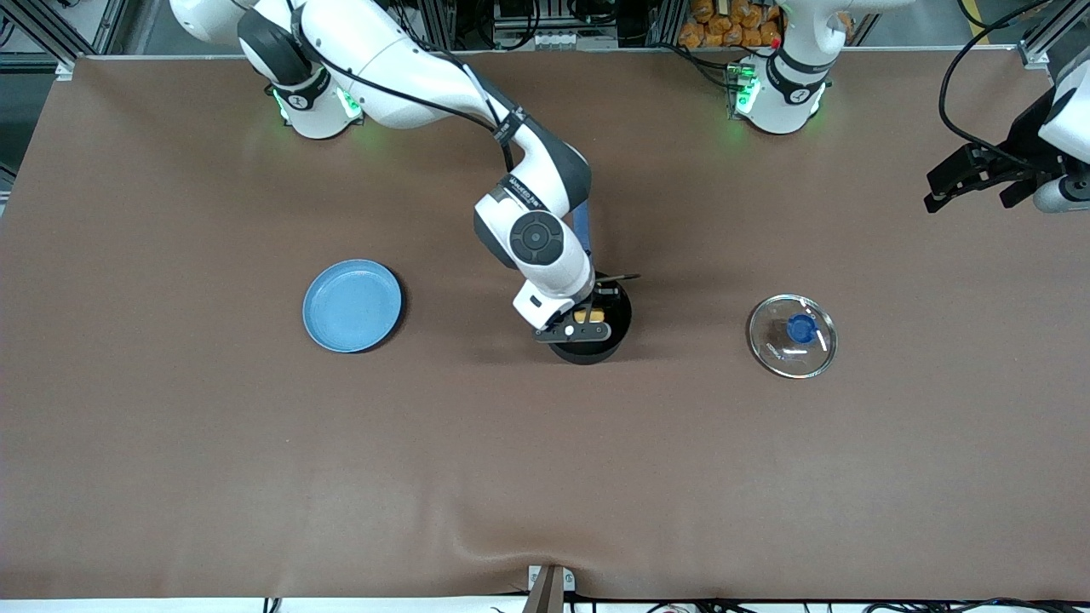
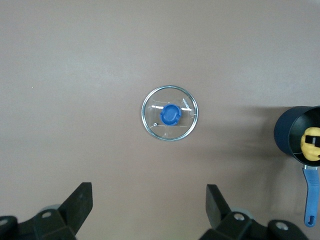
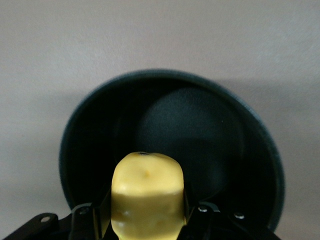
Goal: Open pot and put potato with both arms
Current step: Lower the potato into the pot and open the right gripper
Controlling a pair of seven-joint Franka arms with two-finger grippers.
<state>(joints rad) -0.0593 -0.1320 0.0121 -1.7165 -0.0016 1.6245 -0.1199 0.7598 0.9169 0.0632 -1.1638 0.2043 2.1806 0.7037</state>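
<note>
1. Pot (image 1: 596, 328): black, lid off, mid-table, between the plate (image 1: 352, 305) and the lid (image 1: 793, 335). Blue handle (image 1: 582, 223) runs toward the robots' bases, mostly hidden by the right arm.
2. Right gripper (image 1: 588, 317): over the pot's mouth, jaws pinching the potato (image 3: 147, 192) from both sides. In the right wrist view the yellow potato sits between the fingers (image 3: 82, 220), above the dark bare pot floor; whether it touches the floor, cannot tell.
3. Potato also shows in the left wrist view (image 2: 312, 144), inside the pot's rim with a black finger across it.
4. Lid: clear glass, blue knob (image 1: 801, 328) up, flat on the table toward the left arm's end, well apart from the pot.
5. Left gripper (image 1: 979, 181): up in the air near the table edge at the left arm's end, waiting; jaws spread wide, holding nothing. Its wrist view looks straight down on the lid (image 2: 169, 113), framed between the two fingers (image 2: 80, 207).
6. Plate: light blue, nothing on it, toward the right arm's end, about as near the front camera as the pot.
7. Table (image 1: 545, 477): brown cover.
</note>
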